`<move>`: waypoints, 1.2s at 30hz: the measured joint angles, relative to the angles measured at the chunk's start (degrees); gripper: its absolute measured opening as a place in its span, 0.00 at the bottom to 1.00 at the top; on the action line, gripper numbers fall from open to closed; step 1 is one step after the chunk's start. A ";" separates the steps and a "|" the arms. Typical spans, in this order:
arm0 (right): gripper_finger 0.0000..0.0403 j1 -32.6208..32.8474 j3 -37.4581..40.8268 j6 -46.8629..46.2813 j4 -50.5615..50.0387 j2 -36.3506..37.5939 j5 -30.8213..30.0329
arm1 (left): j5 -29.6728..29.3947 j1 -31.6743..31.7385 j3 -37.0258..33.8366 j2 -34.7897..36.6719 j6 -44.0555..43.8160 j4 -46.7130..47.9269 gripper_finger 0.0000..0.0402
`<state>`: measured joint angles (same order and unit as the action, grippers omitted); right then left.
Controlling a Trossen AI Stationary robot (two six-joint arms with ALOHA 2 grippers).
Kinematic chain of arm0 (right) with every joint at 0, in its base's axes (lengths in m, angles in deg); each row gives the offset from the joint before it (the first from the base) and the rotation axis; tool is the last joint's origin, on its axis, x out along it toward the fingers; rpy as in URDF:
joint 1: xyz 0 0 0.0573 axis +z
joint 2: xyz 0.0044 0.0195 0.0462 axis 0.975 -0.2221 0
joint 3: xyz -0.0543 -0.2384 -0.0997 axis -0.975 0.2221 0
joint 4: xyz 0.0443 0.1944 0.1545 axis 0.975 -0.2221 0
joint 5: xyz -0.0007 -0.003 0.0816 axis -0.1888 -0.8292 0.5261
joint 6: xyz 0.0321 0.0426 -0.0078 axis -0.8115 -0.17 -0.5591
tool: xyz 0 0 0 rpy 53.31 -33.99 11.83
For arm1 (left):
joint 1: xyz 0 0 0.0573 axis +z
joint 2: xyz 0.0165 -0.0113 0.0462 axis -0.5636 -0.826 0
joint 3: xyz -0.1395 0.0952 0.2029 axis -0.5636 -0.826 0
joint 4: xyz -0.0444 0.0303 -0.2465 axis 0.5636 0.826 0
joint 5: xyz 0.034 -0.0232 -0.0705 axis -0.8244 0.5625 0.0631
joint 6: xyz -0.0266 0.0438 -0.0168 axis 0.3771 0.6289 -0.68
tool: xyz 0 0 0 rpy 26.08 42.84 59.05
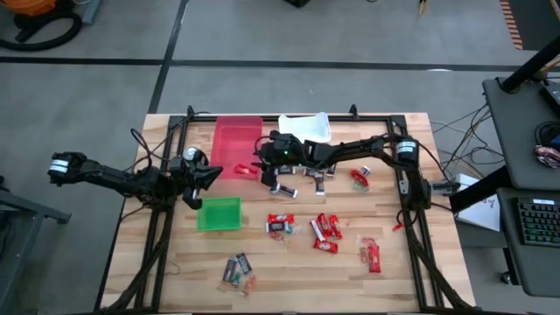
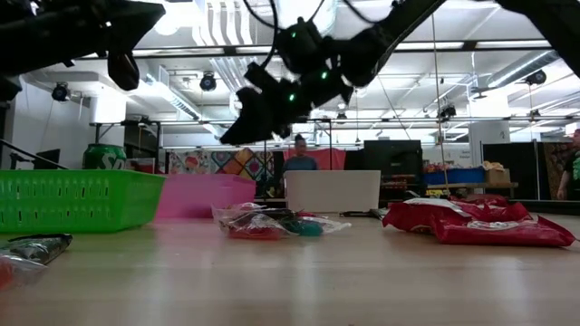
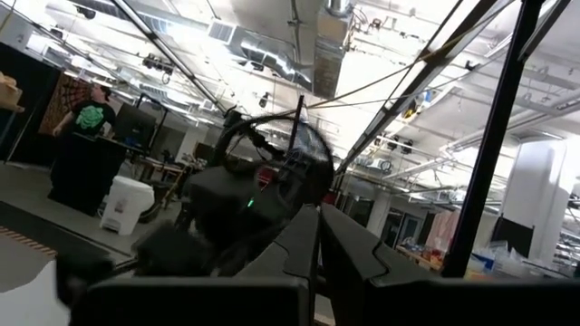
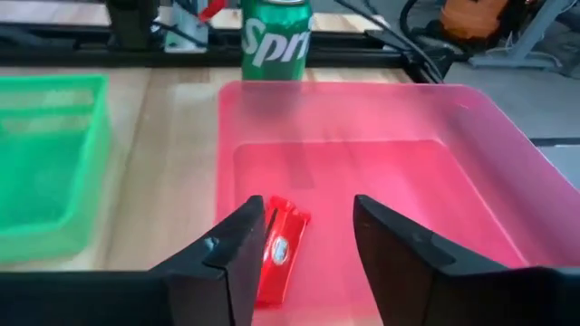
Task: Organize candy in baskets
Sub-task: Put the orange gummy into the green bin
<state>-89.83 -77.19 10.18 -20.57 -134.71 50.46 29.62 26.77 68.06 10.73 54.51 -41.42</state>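
The one word that could be read was "Sprite", of which only "Sprit" showed, in white slanted letters on the green soda can (image 4: 276, 39) standing on the table to the left of the red basket (image 4: 381, 136); the same can (image 2: 105, 156) appeared in the low view, but its white marking there was too small to read; the red-wrapped bar (image 4: 277, 250) lying in the red basket bore a small pale oval logo that could not be made out; the red wrappers (image 2: 480, 224) on the table carried print too blurred to read.
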 joint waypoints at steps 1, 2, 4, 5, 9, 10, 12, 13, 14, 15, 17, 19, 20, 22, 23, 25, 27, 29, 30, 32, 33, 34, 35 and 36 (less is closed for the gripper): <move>0.41 0.26 0.00 0.43 -2.32 1.13 0.02 | 0.00 -0.01 0.00 -0.26 -0.32 0.33 0.00; 0.41 0.50 0.00 0.76 -4.54 2.42 0.12 | 0.00 -0.01 0.00 -0.57 -0.73 0.59 0.00; 0.41 1.24 0.00 1.30 -10.08 5.15 0.33 | 0.00 -0.01 0.00 -1.42 -1.25 0.96 0.00; 0.41 1.66 0.00 1.50 -12.70 6.60 0.37 | 0.02 -0.01 0.02 -1.98 -1.47 0.94 0.00; 0.38 3.72 0.28 2.52 -22.42 12.02 0.39 | 0.02 -0.01 0.64 -4.98 -2.93 1.45 0.00; 0.38 4.26 0.59 2.69 -24.84 13.21 0.37 | 0.01 -0.03 1.34 -6.06 -3.14 1.59 0.00; 0.36 5.27 1.34 2.61 -27.03 15.60 0.39 | 0.16 -0.03 3.05 -8.23 -3.13 2.53 0.00; 0.36 5.79 2.11 2.48 -28.05 16.85 0.38 | 0.42 -0.03 4.09 -9.57 -3.06 3.48 0.00; 0.35 6.23 2.89 2.21 -28.67 18.08 0.38 | 0.54 -0.03 5.33 -10.83 -2.81 4.36 0.00; 0.35 6.71 3.85 1.72 -28.58 19.45 0.39 | 1.07 -0.03 6.44 -11.90 -2.60 5.58 0.00; 0.34 7.52 5.93 0.57 -28.57 22.07 0.37 | 1.96 -0.03 8.88 -14.17 -2.03 8.39 0.00; 0.34 8.30 8.02 -0.97 -28.56 24.58 -0.04 | 2.16 -0.03 11.23 -15.74 -1.32 12.26 0.00; 0.34 8.67 9.18 -1.77 -28.54 25.83 -0.07 | 2.17 -0.03 12.47 -16.60 -1.28 14.76 0.00; 0.34 9.33 11.48 -3.09 -28.55 28.25 -0.12 | 2.43 -0.03 15.03 -17.96 -1.19 19.80 0.00; 0.35 9.69 12.60 -3.70 -28.50 29.43 -0.14 | 2.72 -0.03 16.11 -18.44 -1.19 22.92 0.00; 0.34 10.33 15.03 -4.55 -28.37 32.03 -0.13 | 3.36 -0.03 19.10 -19.86 -1.15 28.34 0.00; 0.34 11.00 17.40 -5.23 -28.37 34.55 -0.15 | 3.48 -0.03 21.67 -20.59 -1.16 35.16 0.00; 0.34 11.41 19.80 -6.66 -28.39 37.14 -0.08 | 3.48 -0.03 24.90 -21.91 -0.66 41.83 0.00; 0.34 11.62 20.92 -7.38 -28.57 38.39 -0.10 | 3.48 -0.03 26.29 -22.25 -0.07 45.80 0.00; 0.35 11.93 22.94 -8.79 -28.31 40.91 -0.15 | 3.48 -0.03 29.42 -23.87 1.37 52.06 0.00; 0.35 12.00 23.99 -9.49 -28.44 42.15 -0.12 | 3.50 -0.03 30.78 -24.67 2.29 54.69 0.00; 0.35 12.17 24.85 -10.15 -28.49 43.16 -0.17 | 3.49 -0.03 31.75 -25.38 3.49 57.44 0.00; 0.36 12.30 25.56 -10.83 -28.16 44.20 -0.20 | 3.48 -0.03 32.87 -26.37 4.94 59.34 0.00; 0.36 12.30 26.33 -11.14 -28.11 45.17 -0.16 | 3.48 -0.03 33.96 -27.53 6.45 59.93 0.00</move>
<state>-77.53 -50.86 -0.96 -48.68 -89.54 50.30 33.10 26.73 102.02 -16.80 60.96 18.50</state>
